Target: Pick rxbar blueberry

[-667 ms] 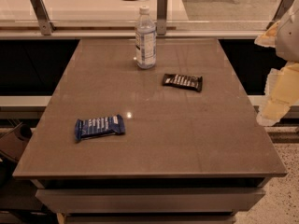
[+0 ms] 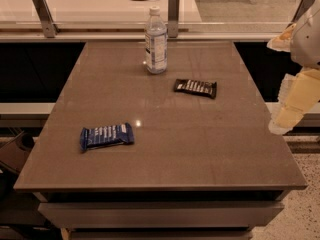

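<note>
The grey-brown table (image 2: 200, 154) bears the rxbar blueberry (image 2: 107, 136) flat at lower left, free for grasping, while the gripper (image 2: 284, 115) hangs beyond the right edge, open or closed I cannot tell.

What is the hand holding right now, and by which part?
Nothing that can be seen. The hand hangs off the right edge of the table, and the rxbar blueberry lies flat at the front left, far from it.

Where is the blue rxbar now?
In the camera view, the rxbar blueberry lies front left on the table, apart from the black bar; the gripper hangs beyond its right edge.
</note>
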